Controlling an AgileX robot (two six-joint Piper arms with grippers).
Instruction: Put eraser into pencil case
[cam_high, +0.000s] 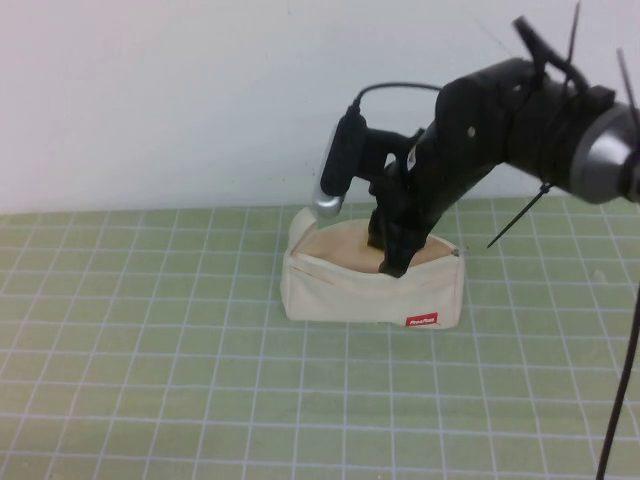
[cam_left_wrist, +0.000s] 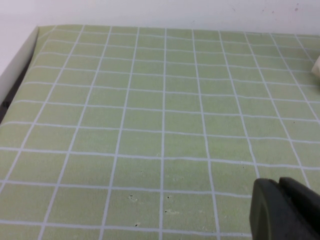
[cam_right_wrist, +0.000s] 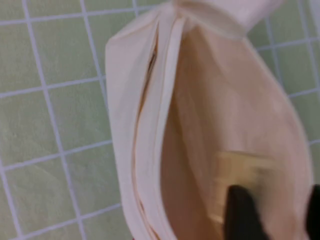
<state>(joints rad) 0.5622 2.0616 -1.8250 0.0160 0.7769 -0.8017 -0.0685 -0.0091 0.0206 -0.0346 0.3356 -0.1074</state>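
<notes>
The cream-white pencil case stands open on the green grid mat, its red label facing me. My right gripper reaches down into its mouth. In the right wrist view the pencil case gapes wide and the tan eraser lies inside on the lining. My right gripper is open, its fingers spread apart, with one fingertip over the eraser's near edge. My left gripper is shut and empty, low over bare mat, away from the case and out of the high view.
The green grid mat covers the table up to a white wall behind. A raised white edge borders the mat in the left wrist view. A cream corner of the case shows at that view's edge.
</notes>
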